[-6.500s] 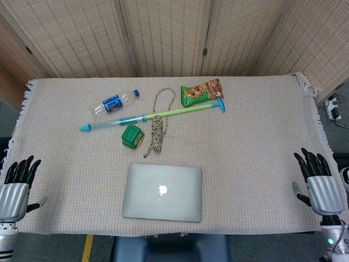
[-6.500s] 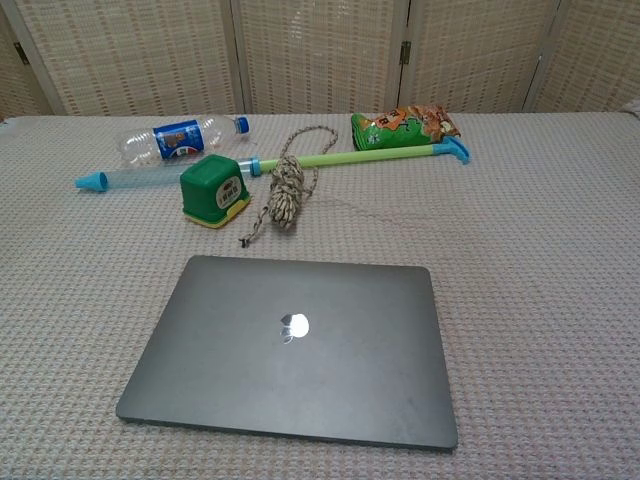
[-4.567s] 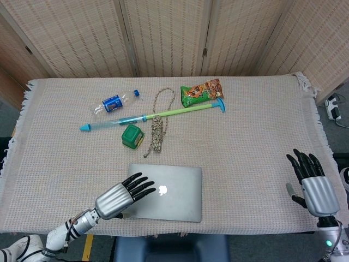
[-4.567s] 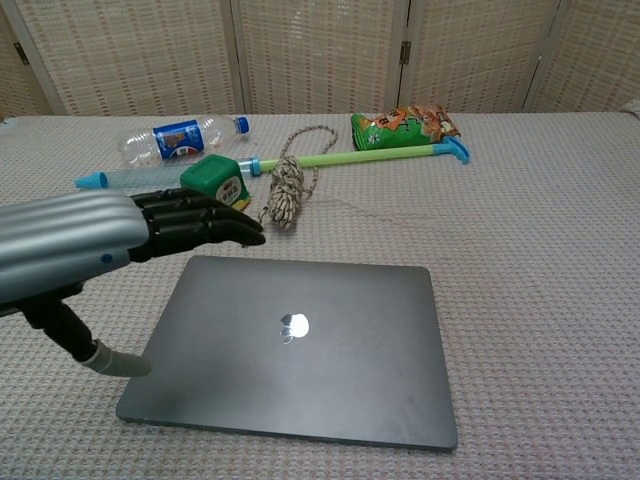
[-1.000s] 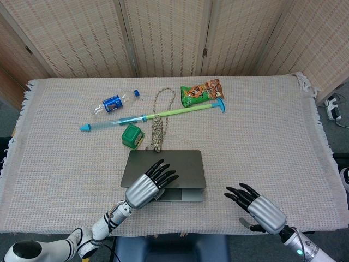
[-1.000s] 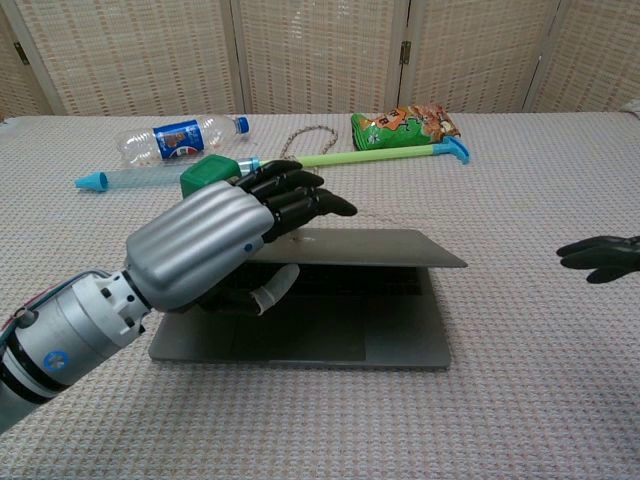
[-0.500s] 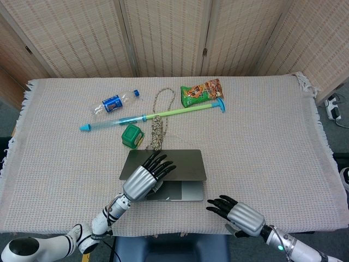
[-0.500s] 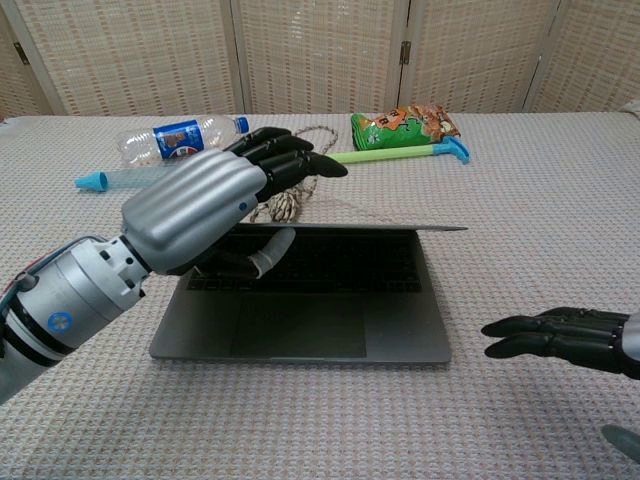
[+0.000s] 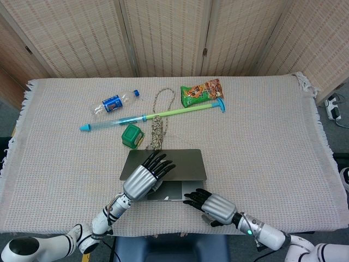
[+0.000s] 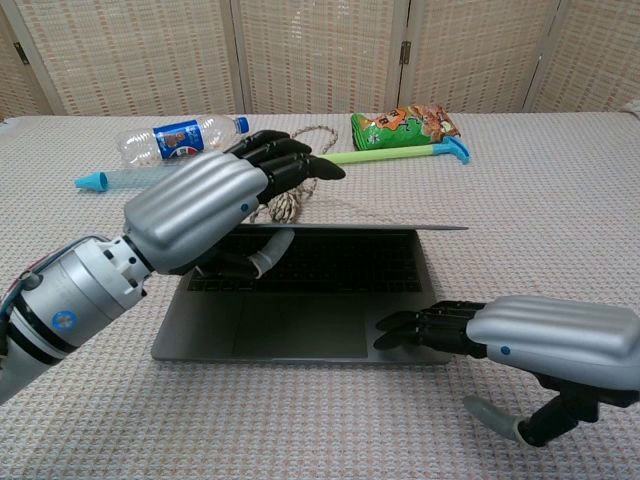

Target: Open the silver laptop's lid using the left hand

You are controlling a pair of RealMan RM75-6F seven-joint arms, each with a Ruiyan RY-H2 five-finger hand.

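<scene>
The silver laptop (image 9: 185,164) lies near the table's front edge with its lid part-way up, roughly level over the keyboard in the chest view. My left hand (image 9: 143,179) holds the lid's front edge at its left side, fingers (image 10: 290,160) stretched over the top and thumb (image 10: 268,252) under the edge. My right hand (image 9: 215,206) reaches in from the right, fingers straight and flat, its fingertips (image 10: 400,325) on the front right corner of the laptop's base (image 10: 300,335). It holds nothing.
Behind the laptop lie a green box (image 9: 132,136), a coiled rope (image 9: 157,131), a long blue and green tube (image 9: 152,115), a water bottle (image 9: 112,102) and a snack bag (image 9: 202,91). A woven cloth (image 9: 262,125) covers the table.
My right hand has slid left from the table's front right until its fingertips reach the laptop's base. The lid rose earlier and now stays about where it was.
</scene>
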